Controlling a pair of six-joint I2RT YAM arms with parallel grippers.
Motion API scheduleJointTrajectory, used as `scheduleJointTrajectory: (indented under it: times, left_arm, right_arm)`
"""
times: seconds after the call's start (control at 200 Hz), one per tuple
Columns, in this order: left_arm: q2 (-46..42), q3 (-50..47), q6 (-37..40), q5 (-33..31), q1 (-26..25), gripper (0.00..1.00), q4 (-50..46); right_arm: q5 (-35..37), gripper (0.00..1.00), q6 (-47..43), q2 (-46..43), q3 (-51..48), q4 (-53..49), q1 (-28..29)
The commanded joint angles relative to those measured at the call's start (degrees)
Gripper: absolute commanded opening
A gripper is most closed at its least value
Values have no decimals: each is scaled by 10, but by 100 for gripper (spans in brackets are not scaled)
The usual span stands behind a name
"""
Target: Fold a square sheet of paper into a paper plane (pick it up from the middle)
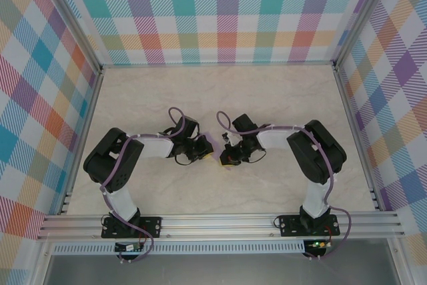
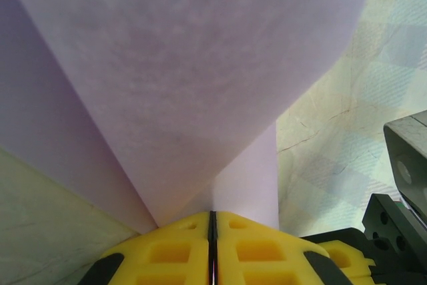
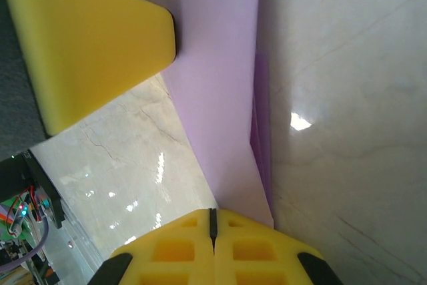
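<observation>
From above, two arms meet at the middle of the table [image 1: 280, 98], and their wrists hide nearly all of the lavender paper [image 1: 211, 143]. One small pale patch shows between the left gripper [image 1: 202, 149] and the right gripper [image 1: 230, 157], too little to tell its shape or which way it points. In the left wrist view the left gripper [image 2: 212, 223] has its two yellow fingers pressed together on the paper's near edge. The single sheet fans out wider away from them and is cut off at the top and left of the frame. In the right wrist view the right gripper [image 3: 213, 221] likewise pinches the paper between closed fingers. The paper runs away from them as a long strip, a darker folded layer along its right edge, above the table. One yellow finger [image 3: 93, 45] of the left gripper touches the paper's far left side.
</observation>
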Motion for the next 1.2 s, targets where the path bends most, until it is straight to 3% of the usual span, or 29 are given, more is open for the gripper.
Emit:
scheduleJointTrajectory:
  times: [0.0,0.475,0.77,1.195]
  left_arm:
    - [27,-6,6,-52,-4,9,-55]
    - [22,-16,5,-48,-4,8,-47]
    - [21,-14,9,-34,-4,8,-36]
    - [19,-8,14,-31,-4,8,-44]
  right_arm:
    - [0,0,-17,-14,-31,-54,-3]
    - [9,0,-10,-45,-83,-74,-3]
    - [2,0,24,-128,-58,-45,-7]
    - [14,0,27,-8,56,-11,-4]
